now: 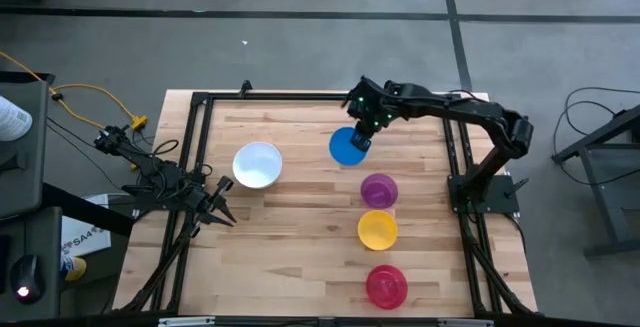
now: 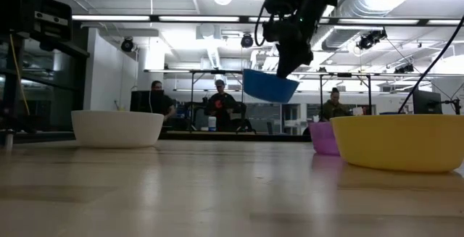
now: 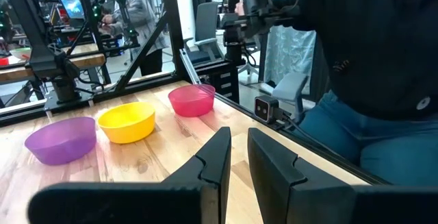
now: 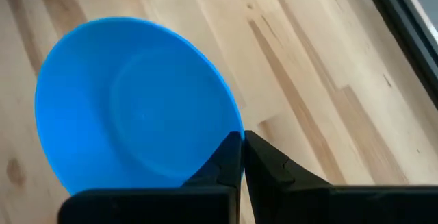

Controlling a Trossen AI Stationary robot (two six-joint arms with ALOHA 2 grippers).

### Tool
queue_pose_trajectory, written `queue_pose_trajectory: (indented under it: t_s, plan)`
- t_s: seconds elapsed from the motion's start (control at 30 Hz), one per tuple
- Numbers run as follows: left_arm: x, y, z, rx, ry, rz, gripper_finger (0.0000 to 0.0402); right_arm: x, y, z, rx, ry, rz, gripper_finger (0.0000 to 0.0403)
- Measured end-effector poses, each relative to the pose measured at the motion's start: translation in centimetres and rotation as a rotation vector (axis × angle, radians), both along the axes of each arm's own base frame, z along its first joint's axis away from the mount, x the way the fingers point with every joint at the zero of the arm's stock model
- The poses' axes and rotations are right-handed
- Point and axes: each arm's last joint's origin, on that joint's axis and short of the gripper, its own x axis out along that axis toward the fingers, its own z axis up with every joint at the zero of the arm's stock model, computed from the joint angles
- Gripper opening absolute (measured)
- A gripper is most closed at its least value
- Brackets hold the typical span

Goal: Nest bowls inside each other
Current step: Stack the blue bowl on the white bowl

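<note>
Aloft, blue bowl (image 2: 270, 86) tilted, mouth upward

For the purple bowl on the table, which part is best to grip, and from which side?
Probably the thin rim of the purple bowl, with the end effector coming from above: it stands upright and open, wall flaring outward, so one finger fits inside, one outside.

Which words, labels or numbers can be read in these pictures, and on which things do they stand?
"SA4": partly readable on a white sheet beside the table's left edge, in the high view; the rest is hidden.
White bottle at the far left: has print, too small to read.
Bowls: no text visible.
Room monitors in the low view: too blurred to read.
</note>
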Motion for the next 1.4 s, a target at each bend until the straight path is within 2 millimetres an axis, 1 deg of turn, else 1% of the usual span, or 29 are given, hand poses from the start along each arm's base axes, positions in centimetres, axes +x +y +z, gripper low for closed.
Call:
queue_pose_trajectory:
  t_s: [0.2,0.53,0.8,0.93,1.03,1.13,1.23,1.3,1.4]
  plan:
    - [0.0,0.0,0.0,0.0,0.0,0.0,0.0049,0.6,1.4,0.0,0.017,-0.006,0.012,0.0003]
    - [0.0,0.0,0.0,0.0,0.0,0.0,0.0049,1.3,3.2,0.0,0.083,-0.019,-0.057,0.0003]
    - [0.0,0.0,0.0,-0.001,0.0,0.0,0.0049,1.6,4.1,0.0,0.129,-0.028,-0.111,0.0003]
    - [0.0,0.0,0.0,-0.022,0.011,0.0,0.0049,1.6,4.1,0.0,0.139,-0.03,-0.128,0.0003]
    - [0.0,0.2,0.7,-0.065,0.013,0.042,0.0049,1.6,4.1,0.0,0.139,-0.031,-0.13,0.0003]
    - [-0.1,0.5,1.4,-0.101,0.063,0.117,0.0049,1.6,4.1,0.0,0.147,-0.032,-0.15,0.0003]
    - [-0.3,0.9,2.3,-0.084,0.11,0.217,0.0049,1.6,4.2,0.0,0.15,-0.032,-0.149,0.0003]
    - [-0.3,1.0,2.9,-0.055,0.143,0.254,0.0049,1.6,4.3,0.0,0.154,-0.033,-0.159,0.0003]
    - [-0.2,1.0,4.9,-0.021,0.134,0.277,0.0049,1.6,4.3,0.0,0.161,-0.034,-0.165,0.0003]
